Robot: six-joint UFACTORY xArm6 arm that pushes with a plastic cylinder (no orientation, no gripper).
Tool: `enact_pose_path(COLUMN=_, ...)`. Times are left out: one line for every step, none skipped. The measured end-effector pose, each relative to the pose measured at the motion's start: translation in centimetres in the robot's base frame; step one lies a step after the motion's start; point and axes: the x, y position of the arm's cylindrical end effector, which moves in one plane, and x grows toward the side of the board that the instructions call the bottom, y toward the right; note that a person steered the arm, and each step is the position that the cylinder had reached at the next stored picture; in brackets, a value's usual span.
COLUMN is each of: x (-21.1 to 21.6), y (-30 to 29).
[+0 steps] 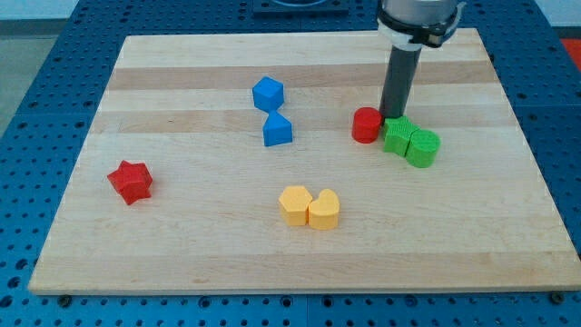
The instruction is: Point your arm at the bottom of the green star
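The green star [397,137] lies at the board's right, touching a green cylinder [423,148] on its right side. A red cylinder [367,125] stands just to the star's left. My tip [393,116] comes down from the view's top and rests just above the green star's upper edge, between the star and the red cylinder.
A blue cube and a blue triangular block [277,131] sit at the upper middle. A red star [131,181] lies at the left. A yellow hexagon [294,204] and a yellow heart [324,210] touch at the lower middle. The wooden board [182,254] lies on a blue perforated table.
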Motion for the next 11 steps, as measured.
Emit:
enact_pose_path(x=1.1, y=-0.3)
enact_pose_path(x=1.9, y=-0.3)
enact_pose_path(x=2.7, y=-0.9)
enact_pose_path(x=3.5, y=-1.5)
enact_pose_path(x=4.5, y=-2.2)
enact_pose_path(x=4.7, y=-2.4)
enact_pose_path(x=3.3, y=-2.4)
enact_pose_path(x=1.7, y=-1.4)
enact_pose_path(x=-0.1, y=-1.1)
enact_pose_path(x=-1.1, y=-1.4)
enact_pose_path(x=-1.1, y=-3.3)
